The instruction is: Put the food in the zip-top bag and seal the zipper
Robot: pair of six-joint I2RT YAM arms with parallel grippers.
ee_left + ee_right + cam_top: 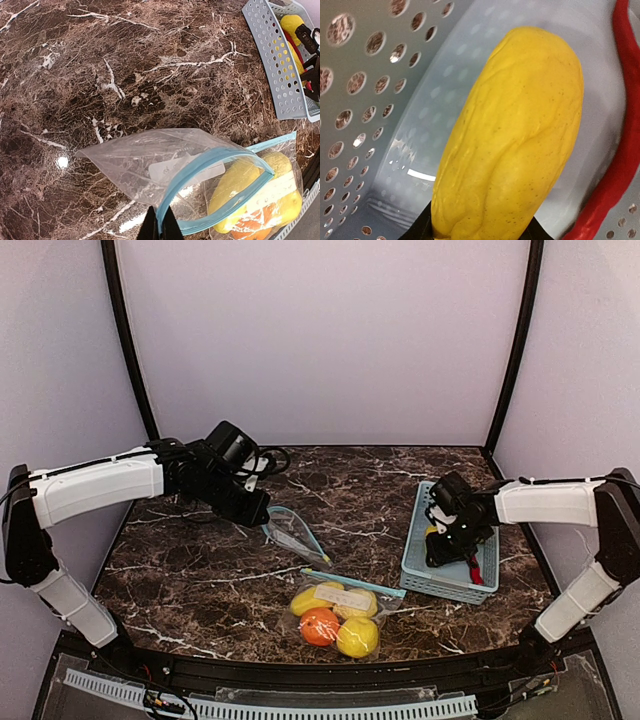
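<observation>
Right wrist view: my right hand (pixel 447 548) sits in the basket (pixel 365 100), fingers (pixel 420 230) either side of a yellow fruit (pixel 515 140); I cannot tell if they grip it. A red chili (pixel 615 165) lies beside it. My left hand (pixel 160 227) is clamped on the bag (pixel 135 160) at its zipper (pixel 200 162), with other fruit (pixel 240 185) in a separate bag just beyond.

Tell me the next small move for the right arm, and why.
Probably close the right gripper firmly on the yellow fruit before any lift. Its fingers flank the fruit's near end inside the blue basket, but a firm grip isn't evident. The red chili lies beside the fruit, apart from it, so it shouldn't get caught. The left gripper pinches the zip-top bag rim, with its mouth open.
</observation>
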